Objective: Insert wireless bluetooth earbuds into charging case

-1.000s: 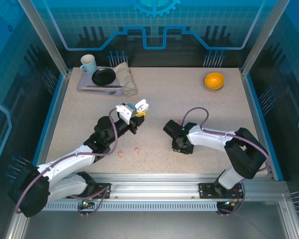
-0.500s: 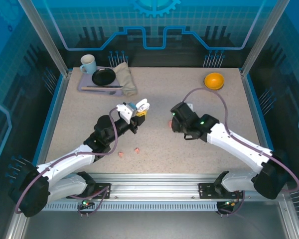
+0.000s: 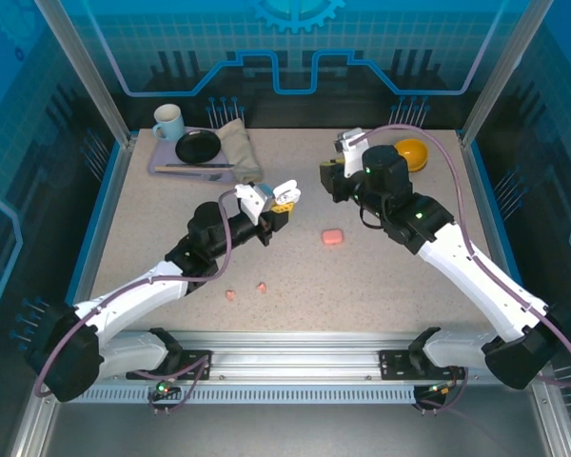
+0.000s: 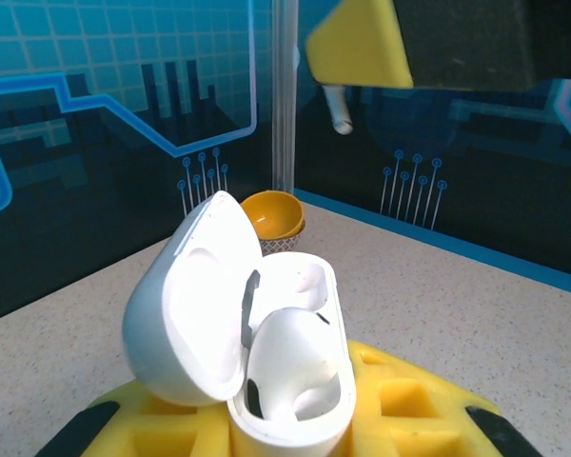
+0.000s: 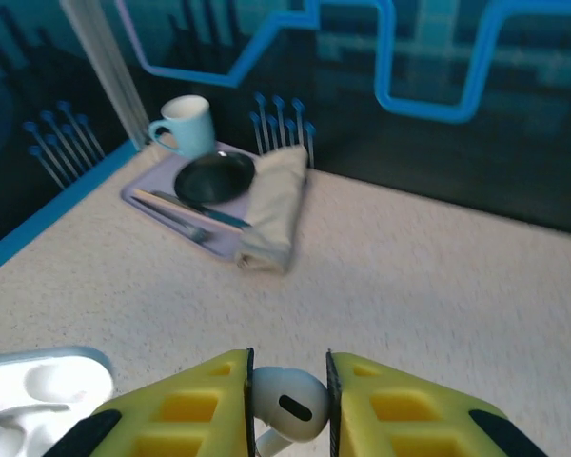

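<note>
My left gripper (image 3: pixel 278 200) is shut on an open white charging case (image 4: pixel 295 381), held above the table's middle, with the lid (image 4: pixel 186 305) swung left. One white earbud (image 4: pixel 290 357) sits in the case. Yellow fingers (image 4: pixel 414 409) flank the case body. My right gripper (image 3: pixel 329 173) is raised at the back, right of the case, shut on a second white earbud (image 5: pixel 287 405) pinched between its yellow pads. A salmon-pink case (image 3: pixel 332 236) lies shut on the table. Two pink earbuds (image 3: pixel 230 295) (image 3: pixel 262 287) lie near the front.
A grey tray (image 3: pixel 162 167) at the back left carries a pale mug (image 3: pixel 168 121), a black plate (image 3: pixel 198 147), cutlery and a folded cloth (image 3: pixel 240 149). An orange bowl (image 3: pixel 410 153) stands at the back right behind the right arm.
The right arm rose from the table front and swung back toward the bowl with the white earbud, uncovering the pink case. The left gripper shifted slightly right with the white case.
</note>
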